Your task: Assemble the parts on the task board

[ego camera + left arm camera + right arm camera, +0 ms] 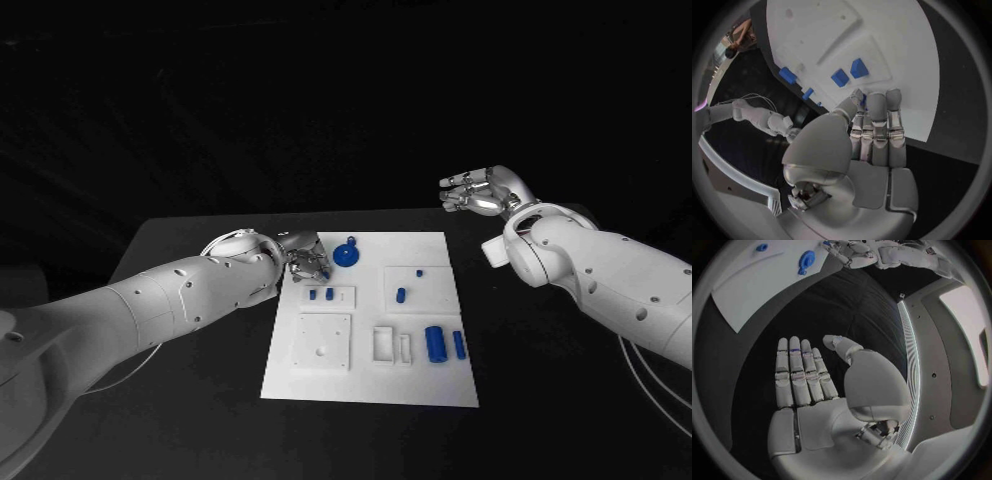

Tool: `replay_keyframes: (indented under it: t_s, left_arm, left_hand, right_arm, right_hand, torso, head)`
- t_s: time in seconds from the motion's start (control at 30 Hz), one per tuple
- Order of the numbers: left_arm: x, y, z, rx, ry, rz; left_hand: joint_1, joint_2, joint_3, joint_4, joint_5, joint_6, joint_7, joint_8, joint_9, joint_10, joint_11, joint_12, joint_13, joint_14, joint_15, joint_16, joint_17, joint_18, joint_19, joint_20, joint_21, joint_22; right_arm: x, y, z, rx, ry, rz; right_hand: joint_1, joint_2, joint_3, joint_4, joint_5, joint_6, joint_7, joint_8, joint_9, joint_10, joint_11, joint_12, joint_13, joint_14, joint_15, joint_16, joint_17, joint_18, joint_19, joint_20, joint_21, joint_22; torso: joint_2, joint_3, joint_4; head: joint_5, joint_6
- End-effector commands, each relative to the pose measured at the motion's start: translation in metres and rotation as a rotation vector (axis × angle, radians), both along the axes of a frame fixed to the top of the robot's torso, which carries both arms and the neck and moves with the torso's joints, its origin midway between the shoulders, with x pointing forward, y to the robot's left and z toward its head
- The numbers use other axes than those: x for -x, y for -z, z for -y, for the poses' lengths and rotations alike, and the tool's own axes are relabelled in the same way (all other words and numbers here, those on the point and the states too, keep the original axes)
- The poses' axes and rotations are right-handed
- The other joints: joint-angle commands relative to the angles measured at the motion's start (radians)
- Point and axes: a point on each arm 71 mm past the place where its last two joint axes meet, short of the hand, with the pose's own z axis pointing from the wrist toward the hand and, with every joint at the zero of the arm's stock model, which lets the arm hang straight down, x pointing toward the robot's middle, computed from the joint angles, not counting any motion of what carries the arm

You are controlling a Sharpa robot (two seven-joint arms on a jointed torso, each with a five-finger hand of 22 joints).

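Note:
The white task board (368,375) lies in the middle of the black table. A round blue part (348,254) sits near its far edge, and two small blue blocks (320,294) lie just nearer. Two blue cylinders (436,344) lie at the near right. My left hand (303,262) hovers at the board's far left edge, fingers closed on a small blue part; the two blocks (848,73) lie just beyond its fingertips. My right hand (483,190) is raised off the board's far right corner, flat and empty (804,375). From there the board (754,285) and the round part (806,261) show.
Small blue pegs (401,295) stand in a raised square at the board's right. A square recessed plate (325,342) and a rectangular slot (384,344) take up the board's near part. Bare black table lies on both sides of the board.

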Motion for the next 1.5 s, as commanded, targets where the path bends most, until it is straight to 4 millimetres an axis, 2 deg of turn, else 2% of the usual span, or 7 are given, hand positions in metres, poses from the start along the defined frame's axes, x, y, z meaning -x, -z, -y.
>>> replay_keyframes:
  t_s: [0.03, 0.37, 0.67, 1.07, 1.2, 1.33, 1.5]
  left_arm:
    - [0.004, 0.012, -0.003, -0.033, -0.003, -0.02]
    - [0.004, 0.011, -0.005, -0.017, -0.009, 0.0]
    - [0.003, 0.011, -0.008, -0.007, -0.021, 0.007]
    - [0.002, 0.009, -0.014, 0.01, -0.052, 0.021]
    - [0.0, 0.008, -0.022, 0.025, -0.077, 0.031]
    - [-0.003, 0.002, -0.034, 0.116, -0.136, 0.044]
    - [-0.009, -0.011, -0.051, 0.263, -0.22, 0.047]
  left_hand:
    - [0.009, 0.001, -0.001, -0.004, 0.005, 0.009, -0.001, 0.007, 0.001, 0.008, 0.001, -0.004, 0.001, 0.007, 0.002, -0.003, 0.002, 0.006, -0.002, -0.003, 0.005, 0.019]
    - [0.01, -0.008, 0.006, -0.014, 0.004, -0.07, 0.013, 0.004, -0.005, 0.002, 0.007, -0.004, 0.001, 0.003, 0.006, -0.008, 0.0, 0.006, -0.007, 0.0, 0.006, 0.019]
    - [-0.002, -0.028, 0.031, -0.017, 0.002, -0.175, -0.009, 0.003, -0.007, -0.015, 0.007, -0.004, 0.001, -0.006, 0.007, -0.01, 0.0, 0.007, -0.011, 0.002, 0.005, 0.019]
    - [-0.004, -0.052, 0.04, -0.011, -0.003, -0.36, -0.019, -0.002, -0.013, -0.02, 0.009, -0.004, 0.001, -0.007, 0.008, -0.012, -0.002, 0.008, -0.009, 0.003, 0.0, 0.017]
    - [-0.001, -0.052, 0.043, -0.008, -0.003, -0.335, -0.014, 0.0, -0.012, -0.028, 0.012, -0.004, 0.001, -0.008, 0.01, -0.012, -0.002, 0.008, -0.009, 0.004, -0.002, 0.018]
    - [0.008, -0.035, 0.069, -0.009, 0.012, -0.14, 0.034, 0.039, 0.004, -0.079, 0.036, -0.001, 0.001, -0.038, 0.023, -0.033, -0.012, 0.012, -0.027, 0.01, -0.008, 0.019]
    - [-0.002, -0.04, 0.101, -0.008, 0.013, -0.115, 0.034, 0.009, -0.002, -0.074, 0.036, 0.0, 0.001, -0.044, 0.026, -0.048, -0.042, 0.024, -0.044, 0.02, 0.002, 0.021]
  right_arm:
    - [0.0, 0.0, -0.002, -0.002, -0.019, 0.002]
    - [0.0, 0.001, -0.003, -0.002, -0.02, 0.0]
    - [0.0, 0.001, -0.003, -0.003, -0.021, 0.001]
    - [0.0, 0.003, -0.003, -0.001, -0.025, -0.007]
    - [0.0, 0.003, -0.003, 0.001, -0.046, -0.012]
    - [0.001, 0.004, -0.006, 0.007, -0.103, -0.016]
    - [0.003, 0.005, -0.01, 0.052, -0.166, -0.01]
  right_hand:
    - [0.0, -0.003, -0.001, 0.005, 0.004, 0.003, 0.001, -0.001, 0.002, -0.005, 0.001, -0.004, -0.001, 0.001, 0.003, -0.003, -0.001, 0.002, -0.003, 0.0, 0.003, -0.001]
    - [-0.002, -0.002, -0.001, 0.005, 0.004, 0.003, 0.001, -0.001, 0.001, -0.004, 0.001, -0.004, -0.001, 0.001, 0.002, -0.003, -0.001, 0.002, -0.003, -0.001, 0.003, -0.001]
    - [-0.002, -0.002, -0.001, 0.005, 0.004, 0.003, 0.001, -0.001, 0.001, -0.004, 0.001, -0.004, -0.001, 0.001, 0.002, -0.003, -0.001, 0.002, -0.003, -0.001, 0.003, -0.001]
    - [-0.001, -0.002, 0.0, 0.004, 0.004, 0.004, 0.001, -0.001, 0.002, -0.004, 0.001, -0.004, -0.001, 0.001, 0.002, -0.003, -0.001, 0.003, -0.003, -0.001, 0.003, -0.001]
    - [0.012, 0.0, 0.008, -0.011, -0.003, 0.049, -0.005, 0.003, 0.004, 0.001, -0.004, -0.003, -0.002, 0.003, -0.001, -0.003, -0.001, 0.004, 0.0, -0.003, 0.004, -0.001]
    - [0.028, 0.013, 0.008, -0.026, -0.017, 0.093, -0.014, 0.003, 0.004, 0.028, -0.014, -0.005, -0.002, 0.02, -0.012, -0.001, 0.0, 0.008, 0.015, -0.009, 0.009, 0.001]
    - [0.056, 0.036, -0.042, -0.048, -0.038, 0.152, -0.03, 0.006, 0.006, 0.091, -0.035, -0.008, -0.001, 0.109, -0.045, 0.014, 0.011, 0.02, 0.09, -0.039, 0.044, 0.01]
  torso:
    - [0.0, -0.0005, 0.0014]
    - [0.0, -0.0013, 0.0007]
    - [0.0, -0.0016, 0.0014]
    - [0.0, -0.0004, 0.0003]
    - [0.0, -0.0006, 0.0003]
    - [-0.002, 0.0005, 0.0002]
    - [-0.002, -0.0004, 0.0005]
  head:
    - [-0.002, 0.002]
    - [-0.001, 0.001]
    - [0.0, 0.0]
    - [-0.002, 0.002]
    - [-0.003, 0.004]
    - [-0.007, 0.007]
    - [-0.017, 0.014]
